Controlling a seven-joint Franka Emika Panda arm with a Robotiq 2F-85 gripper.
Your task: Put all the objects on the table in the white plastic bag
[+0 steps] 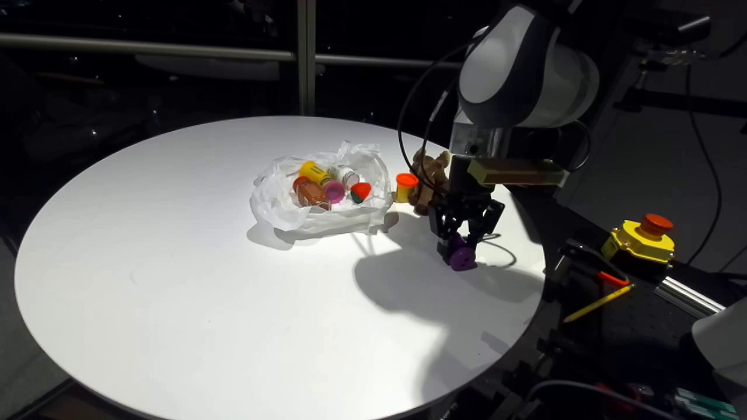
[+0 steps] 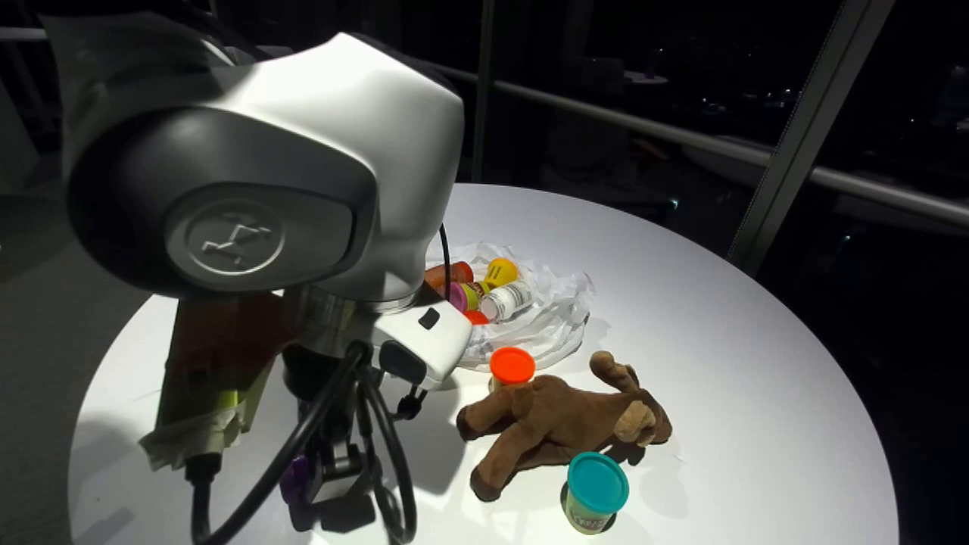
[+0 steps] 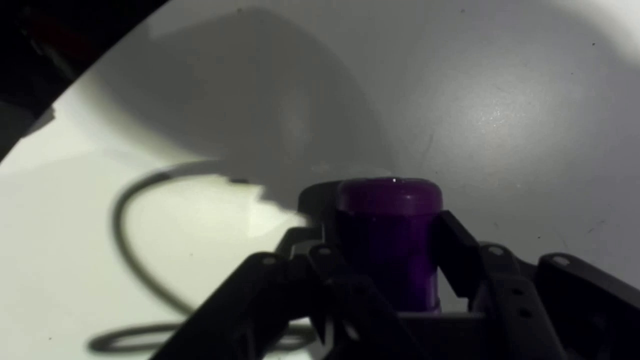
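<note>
An open stretch of the large round white tabletop (image 1: 146, 280) runs from its left edge to a wrinkled translucent white plastic bag (image 1: 271, 201), which lies spread wide toward the far edge. In the bag, touching or close together, are a reddish-brown cylinder (image 1: 311, 195), a yellow cylindrical tub (image 1: 314, 172) with dark marks, a round pink lid (image 1: 334, 191), a white plastic bottle (image 1: 344, 176) and a rounded red-and-green toy (image 1: 360, 192). The bottle's print is too small to read.

Just right of the bag a small yellow tub with an orange lid (image 1: 405, 188) stands upright, next to a brown plush animal (image 2: 568, 416) with tan tufts. In an exterior view, a pale tub with a teal lid (image 2: 597, 482) stands upright beside the plush; its label's lettering is too small to make out.

Near the right edge, the black two-fingered gripper (image 1: 459, 245) has its fingers closed around a glossy purple cylindrical jar (image 3: 387, 245), turned on its side low at the surface, its lid a brighter purple than its dark body. The white-and-grey robot arm (image 1: 496, 64) above bears, in an exterior view, a round emblem (image 2: 225, 238) with a zigzag line. Beyond the right edge sit a yellow box with a red push button (image 1: 639, 242) and a yellow pencil (image 1: 598, 303).
</note>
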